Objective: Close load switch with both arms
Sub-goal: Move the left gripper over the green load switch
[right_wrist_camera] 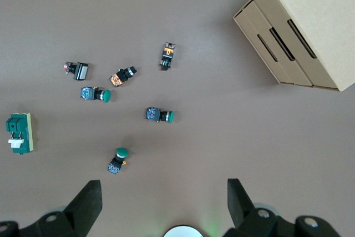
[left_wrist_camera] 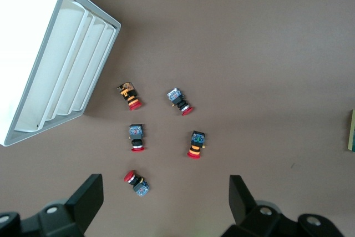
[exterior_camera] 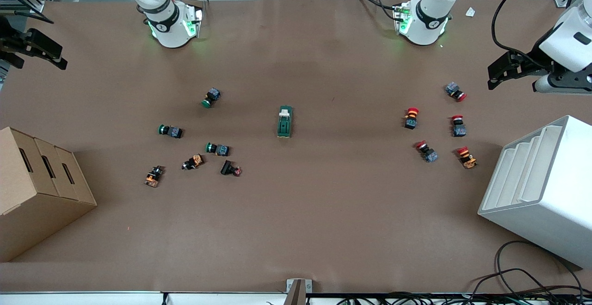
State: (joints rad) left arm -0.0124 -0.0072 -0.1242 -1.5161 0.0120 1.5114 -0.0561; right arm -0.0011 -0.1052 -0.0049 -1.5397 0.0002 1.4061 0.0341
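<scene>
From the front, the load switch (exterior_camera: 284, 121) lies mid-table between 2 groups of push buttons, untouched, with the left gripper (exterior_camera: 502, 70) up over the table's edge at the left arm's end and the right gripper (exterior_camera: 32, 48) likewise at the right arm's end. In the left wrist view the left gripper's fingers (left_wrist_camera: 86, 199) stand wide apart above 5 red buttons (left_wrist_camera: 194, 144), beside a white bin (left_wrist_camera: 61, 59) whose 4 slots look empty. In the right wrist view its fingers (right_wrist_camera: 87, 203) are spread too; the cardboard boxes (right_wrist_camera: 299, 26) hide their contents, and the switch looks small, rigid and light, so 1 gripper should pinch its green body while the other presses the cream lever (right_wrist_camera: 15, 142).
</scene>
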